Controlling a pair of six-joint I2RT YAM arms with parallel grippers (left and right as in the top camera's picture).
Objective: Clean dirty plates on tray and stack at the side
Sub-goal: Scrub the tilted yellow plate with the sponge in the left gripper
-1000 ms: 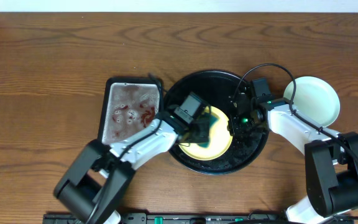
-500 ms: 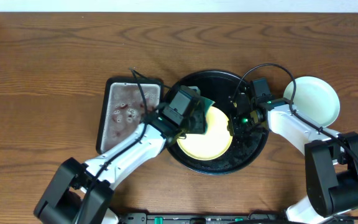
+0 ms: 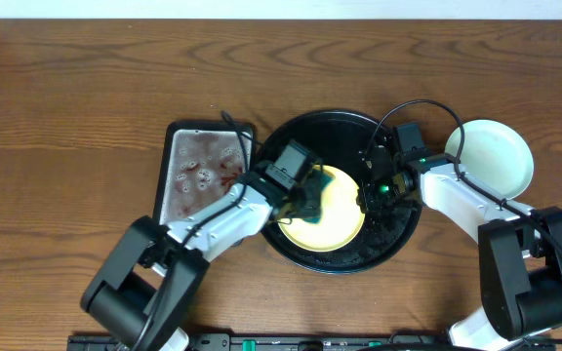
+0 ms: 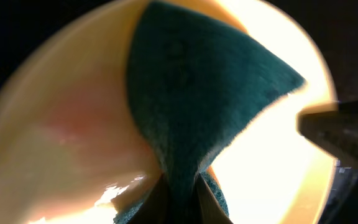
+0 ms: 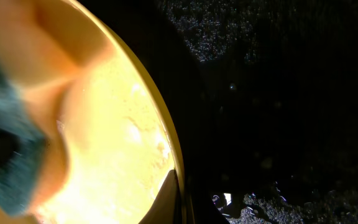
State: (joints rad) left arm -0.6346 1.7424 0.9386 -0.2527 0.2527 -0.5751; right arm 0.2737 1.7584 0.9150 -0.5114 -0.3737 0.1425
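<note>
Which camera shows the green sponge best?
Left wrist: the sponge fills the frame, pinched by the left end effector on the yellow plate. Overhead shows a small green patch, mostly hidden; right wrist shows a blurred corner.

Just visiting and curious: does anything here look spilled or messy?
Yes: the rectangular grey tray left of the black tray holds red blotches and pinkish, bubbly residue. The black tray looks wet too. Nothing looks broken.

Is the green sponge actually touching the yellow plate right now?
Touching. The left wrist view shows the sponge, pinched in the left tool, fanned flat against the yellow plate with no gap.
</note>
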